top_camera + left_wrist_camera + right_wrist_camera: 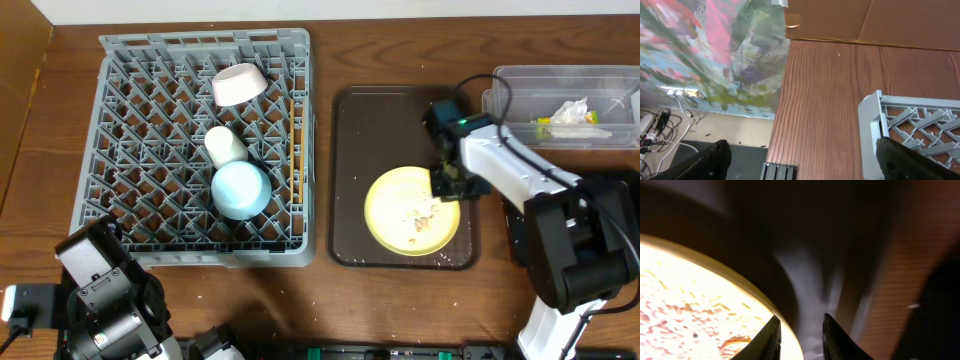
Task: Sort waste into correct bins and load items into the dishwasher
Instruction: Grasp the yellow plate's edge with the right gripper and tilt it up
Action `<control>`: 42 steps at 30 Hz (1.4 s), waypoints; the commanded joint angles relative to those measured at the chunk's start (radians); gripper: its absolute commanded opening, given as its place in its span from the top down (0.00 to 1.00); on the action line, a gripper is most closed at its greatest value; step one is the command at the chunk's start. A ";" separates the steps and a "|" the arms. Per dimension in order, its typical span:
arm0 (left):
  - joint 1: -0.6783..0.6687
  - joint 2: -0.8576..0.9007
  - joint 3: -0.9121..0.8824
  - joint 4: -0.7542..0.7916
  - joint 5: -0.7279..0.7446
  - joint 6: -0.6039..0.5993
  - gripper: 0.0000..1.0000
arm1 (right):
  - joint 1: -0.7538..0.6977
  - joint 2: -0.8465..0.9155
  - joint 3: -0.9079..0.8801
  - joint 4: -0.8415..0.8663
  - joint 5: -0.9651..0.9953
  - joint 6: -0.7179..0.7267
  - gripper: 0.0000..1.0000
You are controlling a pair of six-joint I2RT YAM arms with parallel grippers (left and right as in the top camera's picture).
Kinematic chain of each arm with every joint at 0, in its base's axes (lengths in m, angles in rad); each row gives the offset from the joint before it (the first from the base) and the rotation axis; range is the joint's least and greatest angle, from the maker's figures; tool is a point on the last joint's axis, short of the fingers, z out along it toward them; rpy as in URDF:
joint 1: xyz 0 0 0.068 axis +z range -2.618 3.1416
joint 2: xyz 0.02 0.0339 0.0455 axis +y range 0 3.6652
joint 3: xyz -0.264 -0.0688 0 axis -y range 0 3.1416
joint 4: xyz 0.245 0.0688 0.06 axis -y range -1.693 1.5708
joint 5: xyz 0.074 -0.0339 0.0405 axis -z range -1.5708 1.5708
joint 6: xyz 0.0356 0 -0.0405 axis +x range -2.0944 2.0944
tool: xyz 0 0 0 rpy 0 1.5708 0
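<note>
The pale-yellow plate lies on the dark-brown tray with whitish crumbs on it. My right gripper is at the plate's right rim. In the right wrist view its fingers straddle the rim of the plate, one over the inside and one outside, still apart. The grey dish rack holds the white bowl, white cup, light-blue bowl and chopsticks. My left gripper hangs open beside the rack's corner, holding nothing.
A clear tub at the back right holds a white tissue and a green-yellow wrapper. The left arm sits at the table's front left corner. A cardboard sheet stands past the table edge.
</note>
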 commanded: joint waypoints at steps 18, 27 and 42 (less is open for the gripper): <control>0.007 -0.001 0.016 -0.005 -0.005 -0.016 0.06 | 0.204 -0.012 0.253 -0.155 -0.343 -0.044 0.65; 0.007 -0.001 0.016 -0.005 -0.005 -0.016 0.06 | 0.420 -0.011 0.109 -0.030 -0.098 0.180 0.61; 0.007 -0.001 0.016 -0.004 -0.005 -0.016 0.06 | 0.507 -0.002 0.016 0.034 0.040 0.206 0.69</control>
